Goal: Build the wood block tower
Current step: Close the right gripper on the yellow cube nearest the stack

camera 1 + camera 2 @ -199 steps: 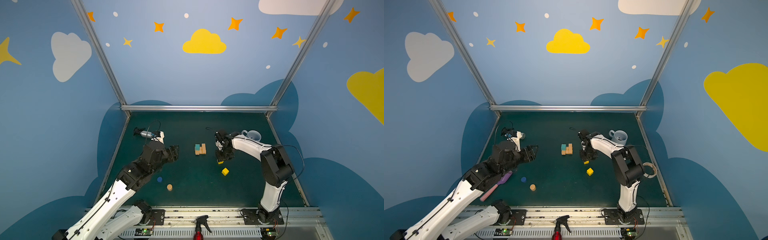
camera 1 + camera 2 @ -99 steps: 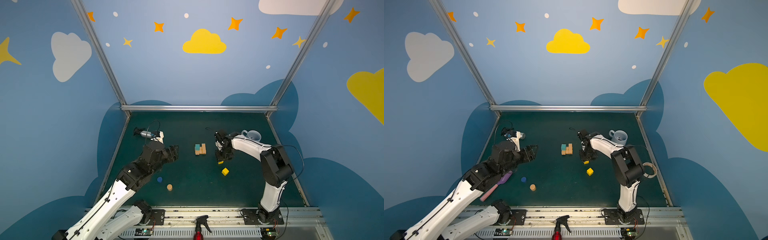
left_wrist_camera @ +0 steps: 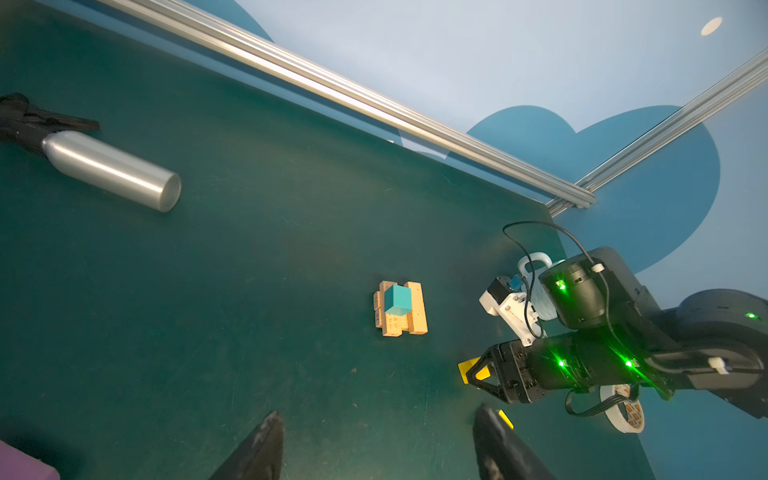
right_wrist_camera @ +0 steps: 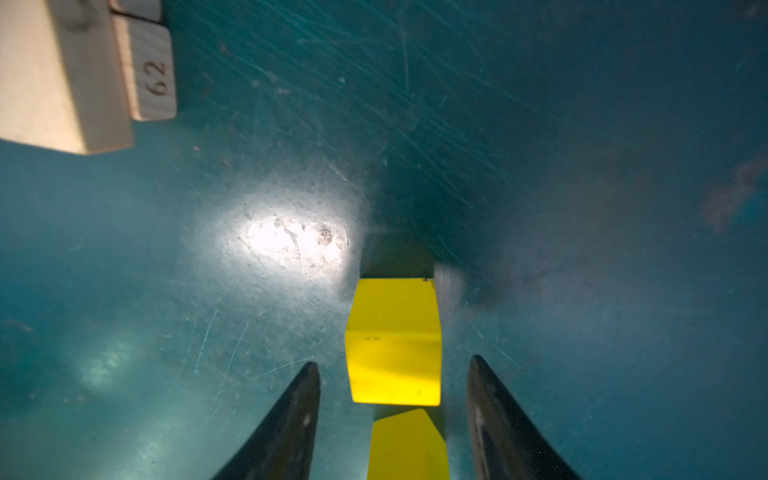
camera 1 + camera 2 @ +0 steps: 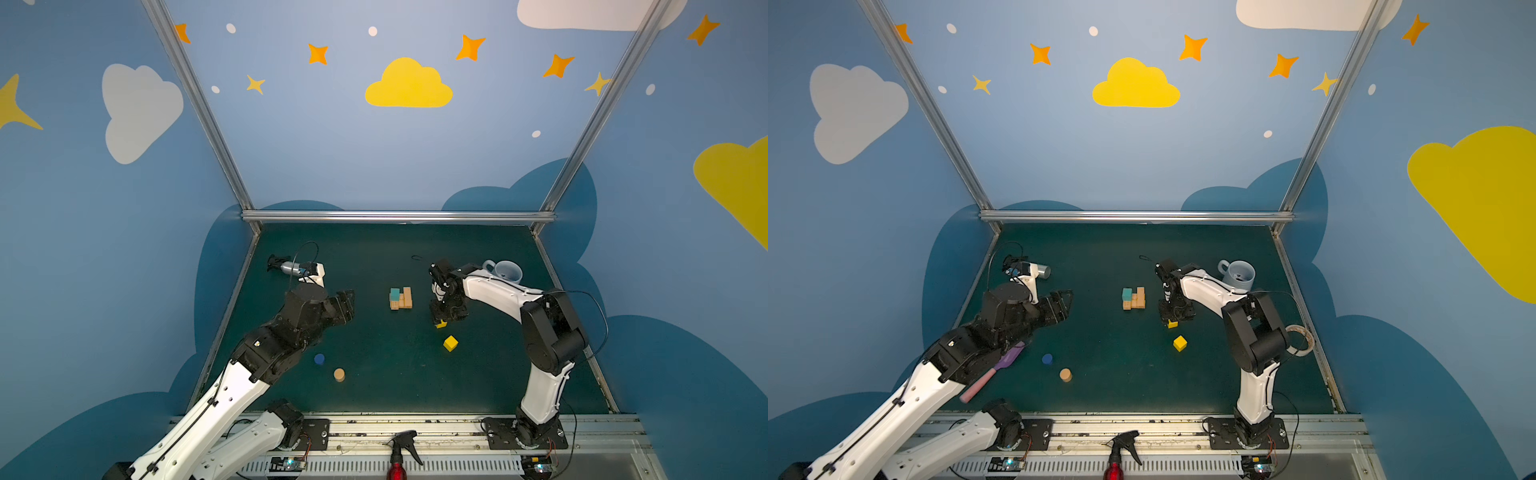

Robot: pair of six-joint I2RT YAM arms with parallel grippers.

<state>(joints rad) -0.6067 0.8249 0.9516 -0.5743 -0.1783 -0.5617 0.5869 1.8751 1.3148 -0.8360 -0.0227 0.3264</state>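
Note:
The tower [image 5: 401, 298] is a low stack of tan planks with a teal cube [image 3: 397, 301] on top, at mid-table. My right gripper [image 4: 394, 360] points down just right of it, open. A yellow cube [image 4: 395, 340] sits on the mat between its fingers, with a gap on each side. In both top views that cube [image 5: 441, 324] peeks out under the gripper [image 5: 444, 318]. Another yellow cube [image 5: 450, 343] lies nearer the front. A blue cylinder [image 5: 319, 358] and a tan cylinder [image 5: 339, 374] lie front left. My left gripper [image 5: 347, 305] hovers left of the tower, open and empty [image 3: 378, 410].
A silver spray bottle [image 5: 291, 268] lies at the back left. A pale mug [image 5: 505, 272] stands behind the right arm, and a tape roll [image 5: 1298, 338] lies by the right edge. A purple and pink spatula [image 5: 1000, 365] lies under the left arm. A red spray bottle [image 5: 399, 457] sits on the front rail.
The right gripper's jaws have widened around the yellow cube while staying in place. The left arm has moved slightly left.

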